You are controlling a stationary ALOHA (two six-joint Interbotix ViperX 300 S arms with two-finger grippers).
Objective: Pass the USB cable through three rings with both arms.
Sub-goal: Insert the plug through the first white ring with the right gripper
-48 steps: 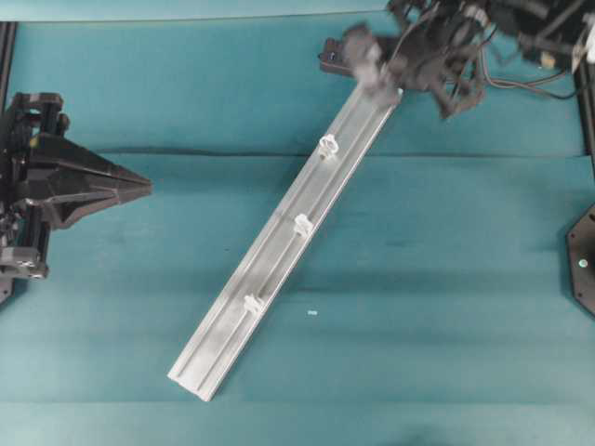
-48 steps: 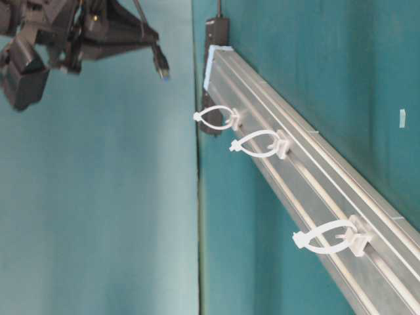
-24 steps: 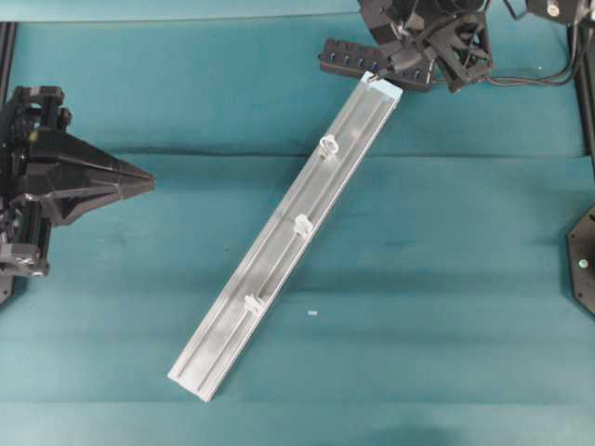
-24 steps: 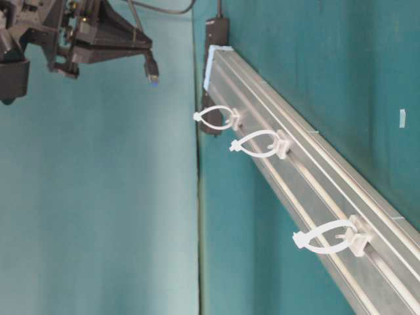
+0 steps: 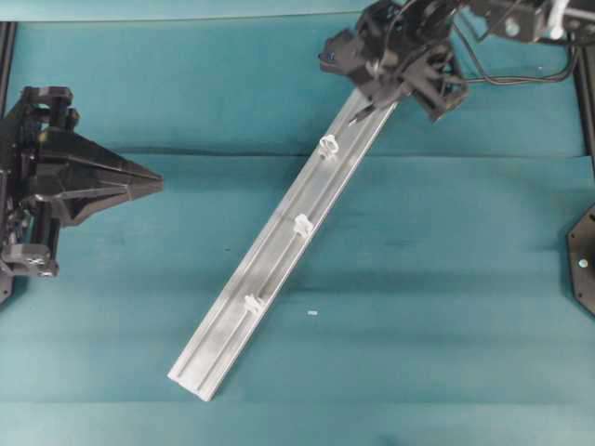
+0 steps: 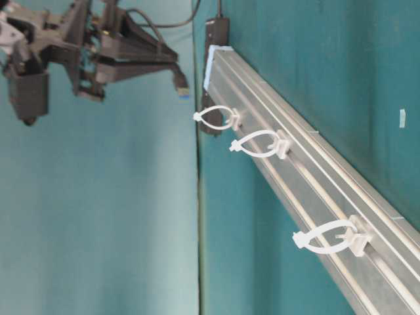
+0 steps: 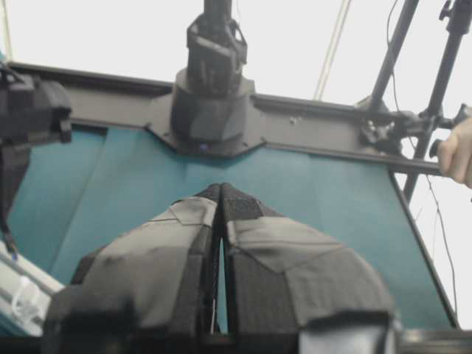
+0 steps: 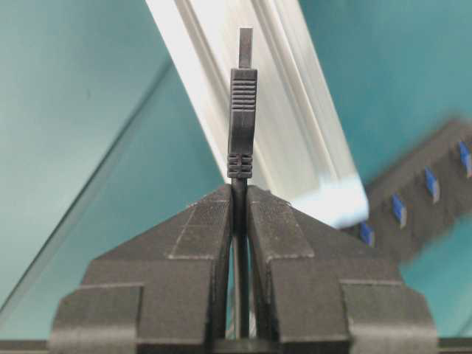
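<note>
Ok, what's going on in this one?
The right gripper is shut on the USB cable just behind its plug, which sticks out past the jaws. It hangs over the far end of the aluminium rail, next to the black USB hub. None of the three white rings has the cable through it yet. The left gripper is shut, holds nothing, and sits off to the rail's side.

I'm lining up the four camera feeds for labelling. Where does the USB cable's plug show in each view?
Overhead: the USB cable's plug pokes from the right gripper over the rail's top end.
Table-level: upper middle, plug just left of the rail's far end.
Left wrist: not clearly in view.
Right wrist: centre, plug upright above the shut fingers.
Shared landmark: the silver rail.
</note>
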